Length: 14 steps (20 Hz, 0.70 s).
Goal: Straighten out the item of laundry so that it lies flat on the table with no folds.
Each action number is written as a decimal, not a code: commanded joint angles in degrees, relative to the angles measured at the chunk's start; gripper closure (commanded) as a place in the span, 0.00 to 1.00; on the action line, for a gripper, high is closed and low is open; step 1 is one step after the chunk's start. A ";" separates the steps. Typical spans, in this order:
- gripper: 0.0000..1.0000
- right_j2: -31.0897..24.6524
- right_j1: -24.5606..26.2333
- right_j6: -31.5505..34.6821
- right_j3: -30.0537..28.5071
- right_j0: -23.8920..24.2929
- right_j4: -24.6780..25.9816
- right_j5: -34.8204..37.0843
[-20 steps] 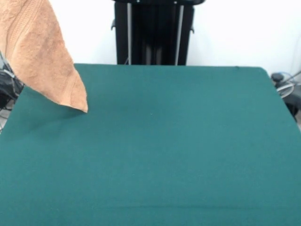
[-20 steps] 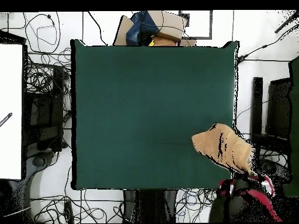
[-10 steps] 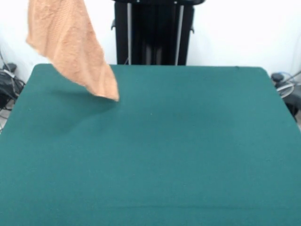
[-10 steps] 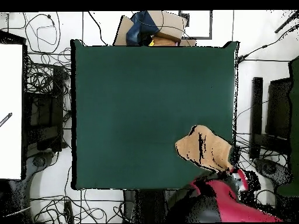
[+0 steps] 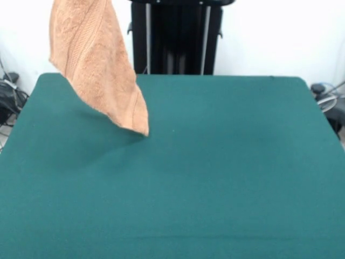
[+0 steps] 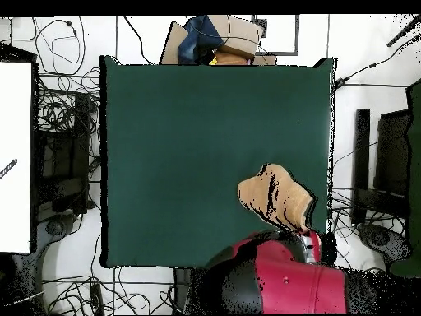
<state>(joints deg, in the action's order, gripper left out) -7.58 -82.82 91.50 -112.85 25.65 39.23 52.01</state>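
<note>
Above the bench's (image 5: 226,178) robot-side edge, a peach towel (image 5: 96,65) hangs in mid-air from the red arm (image 6: 275,284).

Seen from across the room, the towel hangs toward the left of the front view, its top running out of sight past the upper edge, so the pincer cannot be seen there; from overhead the arm's bulk covers it too, and I cannot tell how it is set, though the cloth clearly hangs from something up there. Lifting it by one end looks like a way to let its own weight pull the folds out before laying it down. Its long axis runs steeply downward, slanting toward the bench's middle, and ends in a single pointed corner low over the green cloth; whether that tip touches, I cannot say.
</note>
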 commanded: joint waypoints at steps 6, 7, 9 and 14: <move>1.00 3.72 -0.03 -1.08 -2.63 5.31 -0.96 -2.01; 1.00 3.67 -0.46 -2.98 -2.71 6.44 -1.22 -2.53; 1.00 3.28 -1.28 -7.23 -2.80 9.01 -2.03 -3.51; 1.00 1.72 -3.96 -18.43 -2.11 15.56 -5.71 -3.79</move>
<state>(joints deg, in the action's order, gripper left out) -7.41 -84.91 89.99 -112.82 37.88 36.58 51.64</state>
